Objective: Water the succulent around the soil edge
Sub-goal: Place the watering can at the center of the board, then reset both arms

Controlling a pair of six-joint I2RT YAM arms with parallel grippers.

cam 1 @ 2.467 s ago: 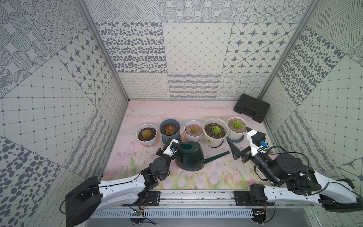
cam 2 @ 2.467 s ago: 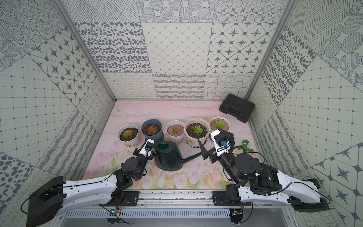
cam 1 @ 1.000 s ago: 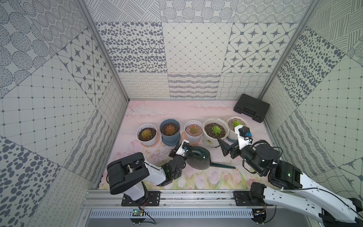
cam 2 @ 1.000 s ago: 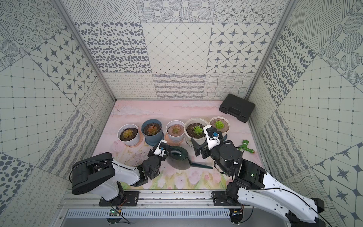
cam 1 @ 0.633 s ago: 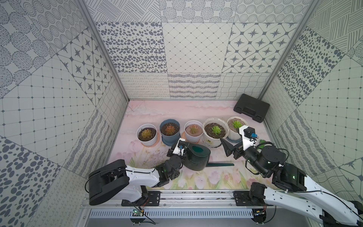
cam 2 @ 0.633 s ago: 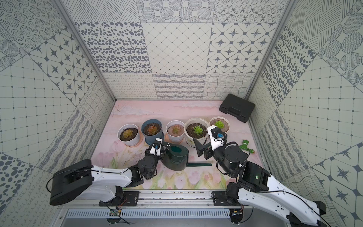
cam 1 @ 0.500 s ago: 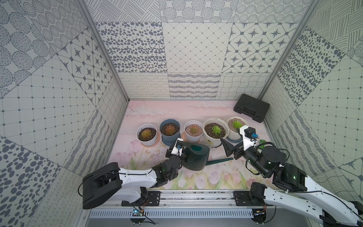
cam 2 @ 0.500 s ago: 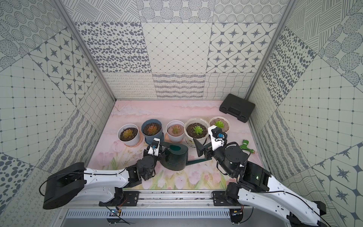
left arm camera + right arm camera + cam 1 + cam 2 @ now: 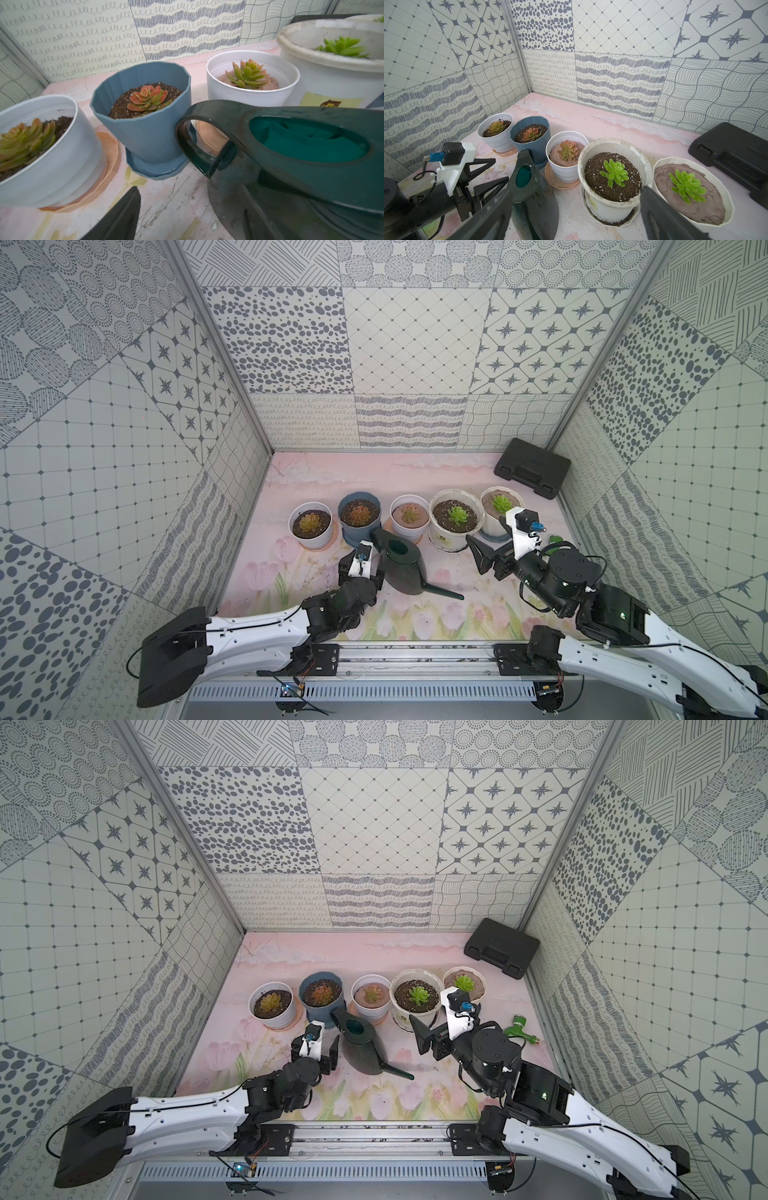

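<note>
Left gripper [image 9: 501,169] and right gripper [image 9: 577,190]: jaws wide apart, empty.
The succulent [image 9: 500,502] stands rightmost in the row; the right wrist camera [image 9: 524,517] hides the near wall of its pot [image 9: 489,526] in both top views.

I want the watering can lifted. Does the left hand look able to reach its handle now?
Probably yes: the left hand is open beside the watering can, its handle just ahead, nothing between.
</note>
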